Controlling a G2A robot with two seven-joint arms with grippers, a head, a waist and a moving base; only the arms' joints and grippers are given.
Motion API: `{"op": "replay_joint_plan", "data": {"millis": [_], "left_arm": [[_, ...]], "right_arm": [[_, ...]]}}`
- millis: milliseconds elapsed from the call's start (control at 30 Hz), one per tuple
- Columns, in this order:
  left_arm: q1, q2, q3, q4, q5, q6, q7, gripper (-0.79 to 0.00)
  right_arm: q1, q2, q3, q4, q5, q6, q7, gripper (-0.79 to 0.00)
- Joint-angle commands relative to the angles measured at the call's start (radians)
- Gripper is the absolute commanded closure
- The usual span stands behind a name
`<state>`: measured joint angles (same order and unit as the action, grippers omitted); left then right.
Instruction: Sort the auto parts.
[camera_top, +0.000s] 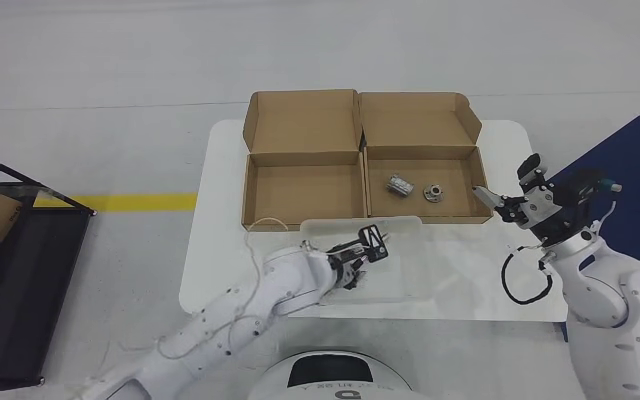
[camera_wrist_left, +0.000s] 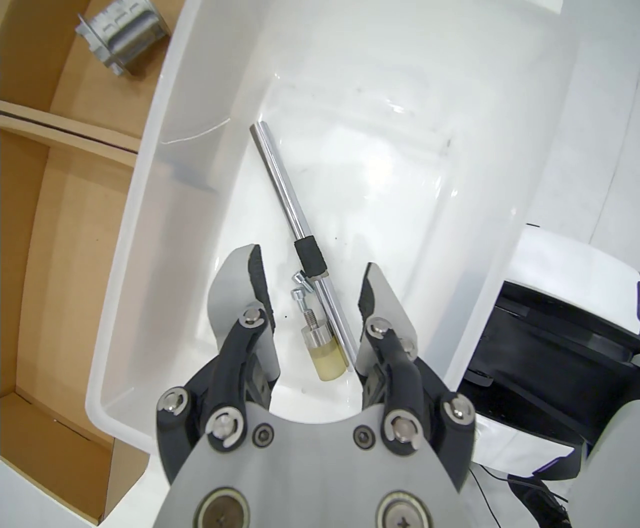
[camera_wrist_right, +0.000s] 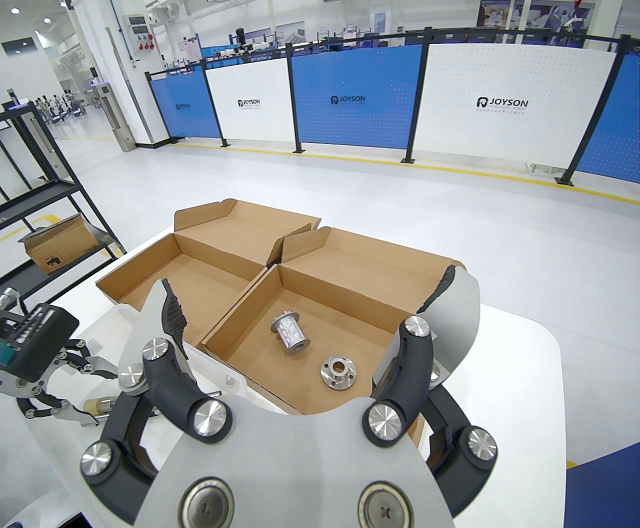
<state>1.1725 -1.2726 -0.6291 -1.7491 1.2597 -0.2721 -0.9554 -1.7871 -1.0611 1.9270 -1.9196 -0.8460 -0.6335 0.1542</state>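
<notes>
The left claw (camera_wrist_left: 310, 270) hangs released inside the white bin (camera_wrist_left: 150, 165), jaws spread to either side of a chrome rod (camera_wrist_left: 287, 195) that wears a black sleeve. Between its pads, just beside the rod, lies a small bolted cylinder (camera_wrist_left: 322, 352), metal above and yellowish below. The right claw (camera_wrist_right: 310, 290) is released and empty. Just ahead of it, in the cardboard box (camera_wrist_right: 350, 270), lie a ribbed metal hub (camera_wrist_right: 290, 335) and a flanged ring (camera_wrist_right: 337, 372). Far beyond, the fence panels (camera_wrist_right: 500, 65) carry dark printed logos.
</notes>
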Motion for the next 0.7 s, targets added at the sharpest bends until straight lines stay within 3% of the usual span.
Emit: {"op": "replay_joint_plan", "data": {"millis": [0,267,667], "left_arm": [[-0.024,-0.013,0.021,0.04,-0.018,0.011,-0.017,-0.314],[-0.093,-0.062,0.091,0.184,-0.061,0.042,-0.033,-0.317],[-0.14,-0.108,0.133,0.291,-0.085,0.062,-0.013,-0.262]], "right_arm": [[0.0,0.0,0.0,0.0,0.0,0.0,0.0,-0.785],[0.0,0.0,0.0,0.0,0.0,0.0,0.0,-0.785],[0.0,0.0,0.0,0.0,0.0,0.0,0.0,-0.785]]}}
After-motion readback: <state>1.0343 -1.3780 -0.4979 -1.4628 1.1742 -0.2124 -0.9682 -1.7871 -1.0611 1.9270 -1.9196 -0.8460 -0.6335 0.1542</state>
